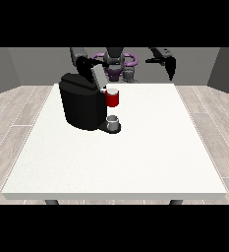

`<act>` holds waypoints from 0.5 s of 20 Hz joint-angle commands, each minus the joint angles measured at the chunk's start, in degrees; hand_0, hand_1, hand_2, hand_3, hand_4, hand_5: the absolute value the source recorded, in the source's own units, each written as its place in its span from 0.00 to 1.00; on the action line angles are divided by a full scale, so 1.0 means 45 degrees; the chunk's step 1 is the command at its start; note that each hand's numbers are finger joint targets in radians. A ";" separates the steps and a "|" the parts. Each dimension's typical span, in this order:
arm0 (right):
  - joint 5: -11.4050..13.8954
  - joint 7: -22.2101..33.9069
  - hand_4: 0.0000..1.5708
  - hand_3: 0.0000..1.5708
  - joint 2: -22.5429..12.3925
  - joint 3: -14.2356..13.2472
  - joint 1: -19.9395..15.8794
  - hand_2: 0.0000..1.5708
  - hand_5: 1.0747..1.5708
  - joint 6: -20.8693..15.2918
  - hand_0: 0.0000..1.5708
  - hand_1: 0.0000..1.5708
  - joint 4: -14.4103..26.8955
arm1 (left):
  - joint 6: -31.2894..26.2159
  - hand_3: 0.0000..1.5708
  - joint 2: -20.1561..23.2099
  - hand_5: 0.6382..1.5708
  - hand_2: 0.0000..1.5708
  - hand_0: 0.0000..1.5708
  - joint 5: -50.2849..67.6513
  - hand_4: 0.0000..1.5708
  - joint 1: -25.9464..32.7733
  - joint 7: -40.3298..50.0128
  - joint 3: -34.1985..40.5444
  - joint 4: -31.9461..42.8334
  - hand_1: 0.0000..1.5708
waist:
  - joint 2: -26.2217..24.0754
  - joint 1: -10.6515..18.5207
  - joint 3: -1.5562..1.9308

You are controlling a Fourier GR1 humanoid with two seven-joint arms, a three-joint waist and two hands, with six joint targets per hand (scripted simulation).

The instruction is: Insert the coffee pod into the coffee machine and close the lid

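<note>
Pod (113, 98) upright, long axis vertical, at machine (81, 106) head; lid (95, 75) tilted up. Hand at view's left (83, 64): fingers indiscernible. Hand at view's right (171, 68): fingers straight, pointing down.

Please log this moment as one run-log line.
coffee machine: lid raised | hand at the view's left: at lid | hand at the view's right: idle, off table | cup: under spout

A coffee machine (81, 103) is standing on the table (135, 152), toward the far left part of it. Its lid (97, 75) is tilting up at the back. A cup (113, 121) is sitting on the machine's base, at its right side. The robot (117, 61) is standing behind the table's far edge, right of the machine.
</note>
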 commanded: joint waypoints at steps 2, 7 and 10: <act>0.0357 0.0508 0.14 0.00 0.0324 0.0476 -0.0796 0.00 1.00 0.0006 0.00 0.00 0.0074 | 0.0259 0.00 0.0088 1.00 0.00 0.00 0.0153 0.00 -0.0318 -0.0080 0.0235 0.0211 0.00 | 0.0138 0.0112 0.0000; 0.1037 0.0660 0.11 0.00 0.0138 0.0768 -0.1463 0.00 1.00 -0.0540 0.00 0.00 0.0096 | 0.0049 0.00 0.0254 1.00 0.00 0.00 0.0148 0.12 -0.0678 0.0459 0.0024 0.0044 0.00 | 0.0346 0.0766 0.0001; 0.1065 0.0550 0.08 0.00 -0.0165 0.1003 -0.1384 0.00 1.00 -0.0105 0.00 0.00 -0.0478 | 0.0064 0.00 0.0386 1.00 0.00 0.00 0.0067 0.10 -0.0655 -0.0376 0.0235 0.0547 0.00 | 0.0812 0.0437 -0.0004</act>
